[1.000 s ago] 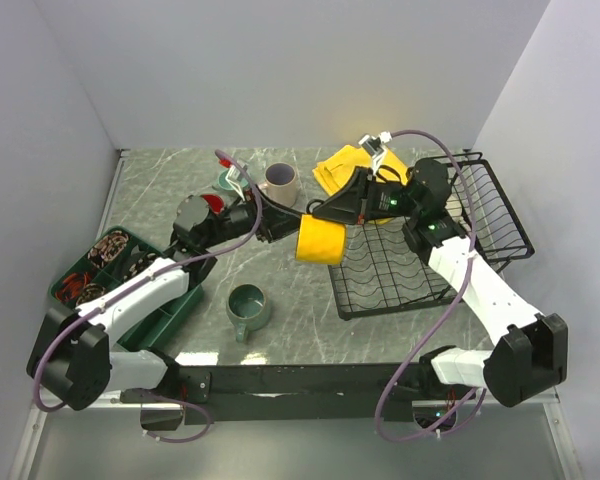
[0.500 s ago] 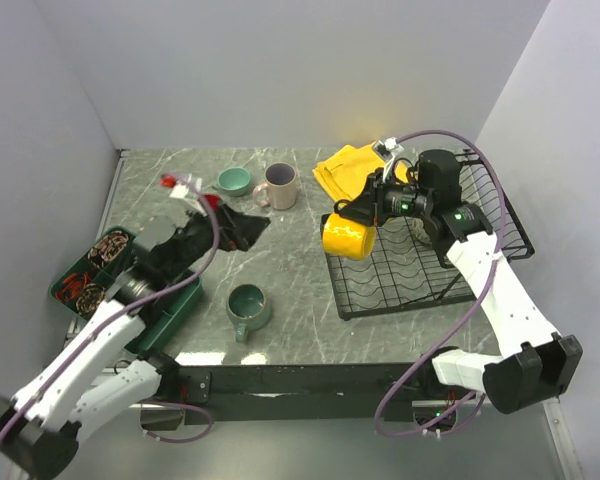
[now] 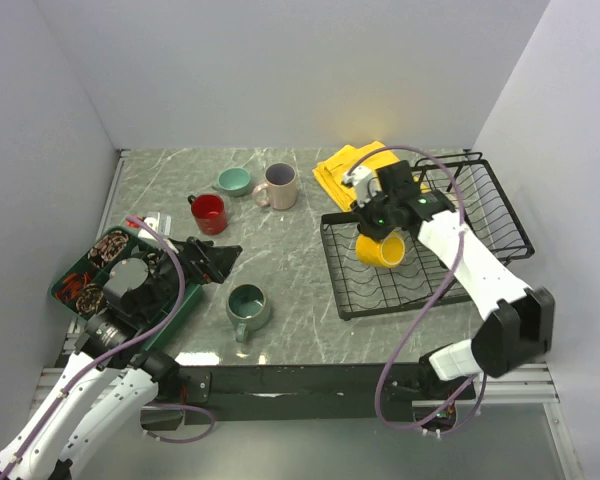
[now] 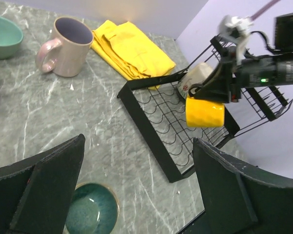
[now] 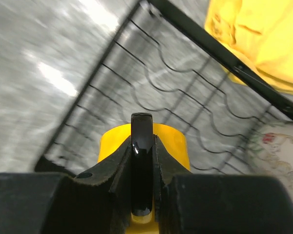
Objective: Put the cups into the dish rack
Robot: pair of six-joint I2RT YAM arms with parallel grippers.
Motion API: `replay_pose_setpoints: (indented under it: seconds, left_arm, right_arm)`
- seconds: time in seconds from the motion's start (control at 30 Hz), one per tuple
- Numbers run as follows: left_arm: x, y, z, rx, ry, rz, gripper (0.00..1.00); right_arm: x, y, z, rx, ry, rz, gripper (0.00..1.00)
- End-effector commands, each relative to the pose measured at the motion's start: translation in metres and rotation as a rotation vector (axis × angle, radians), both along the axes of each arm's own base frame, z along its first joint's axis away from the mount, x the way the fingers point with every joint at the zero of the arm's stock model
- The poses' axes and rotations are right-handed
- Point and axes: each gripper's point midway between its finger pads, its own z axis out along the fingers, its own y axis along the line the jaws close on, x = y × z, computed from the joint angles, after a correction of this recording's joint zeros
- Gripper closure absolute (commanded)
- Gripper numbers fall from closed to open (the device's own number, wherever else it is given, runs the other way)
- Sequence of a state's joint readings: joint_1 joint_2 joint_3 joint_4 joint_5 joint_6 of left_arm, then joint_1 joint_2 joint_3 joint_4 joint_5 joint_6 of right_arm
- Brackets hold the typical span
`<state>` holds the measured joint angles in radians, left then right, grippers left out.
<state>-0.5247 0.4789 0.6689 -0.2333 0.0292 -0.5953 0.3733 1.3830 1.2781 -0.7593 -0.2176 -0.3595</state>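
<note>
My right gripper [image 3: 377,228] is shut on the black handle of the yellow mug [image 3: 381,249] and holds it just above the flat part of the black wire dish rack [image 3: 500,215]. In the right wrist view the fingers [image 5: 122,161] pinch the handle over the mug [image 5: 171,139]. A cream mug [image 4: 197,79] lies in the rack behind it. The red mug [image 3: 209,212], small teal cup [image 3: 234,181], beige-pink mug [image 3: 279,185] and grey-teal mug [image 3: 248,306] stand on the table. My left gripper [image 3: 217,260] is open and empty, left of the grey-teal mug [image 4: 90,210].
A folded yellow cloth [image 3: 342,166] lies at the rack's far left corner. A dark green compartmented tray [image 3: 77,272] with small items sits at the left edge, under my left arm. Grey walls close the table on three sides.
My right gripper carried the yellow mug rightward and down over the rack. My left arm drew back toward the near left, uncovering the red mug and teal cup.
</note>
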Motion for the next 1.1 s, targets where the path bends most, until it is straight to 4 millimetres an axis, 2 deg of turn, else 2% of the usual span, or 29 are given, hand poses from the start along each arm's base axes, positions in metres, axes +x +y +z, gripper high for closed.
replay_pose_setpoints:
  seconds: [0.0,0.03,0.2,0.37,0.6,0.73,1.03,1.07]
  left_arm:
    - [-0.001,0.005,0.0,0.001,-0.006,0.017,0.04]
    - [-0.001,0.004,0.002,0.001,-0.008,0.012,0.04]
    - [-0.003,0.001,0.001,0.0,-0.002,-0.005,0.04]
    - [-0.005,0.001,-0.002,0.004,-0.001,-0.011,0.04]
    - [-0.007,0.001,-0.001,0.007,-0.008,-0.019,0.04]
    - [-0.007,0.0,-0.001,0.008,-0.009,-0.023,0.04]
    - [-0.009,0.001,-0.006,0.011,-0.004,-0.023,0.04]
    - [-0.01,0.001,-0.005,0.009,-0.003,-0.026,0.04]
  right_arm:
    - [0.026,-0.018,-0.003,-0.271,-0.108,0.042,1.0]
    - [0.03,-0.014,-0.01,-0.307,-0.096,0.065,1.0]
    - [0.047,-0.021,-0.025,-0.482,-0.067,0.134,1.0]
    - [0.057,-0.028,-0.038,-0.585,-0.043,0.197,1.0]
    - [0.065,-0.036,-0.045,-0.679,-0.022,0.226,1.0]
    - [0.072,-0.043,-0.057,-0.742,-0.015,0.232,1.0]
    - [0.085,-0.044,-0.077,-0.8,0.011,0.238,1.0]
    - [0.086,-0.045,-0.079,-0.809,0.016,0.239,0.97]
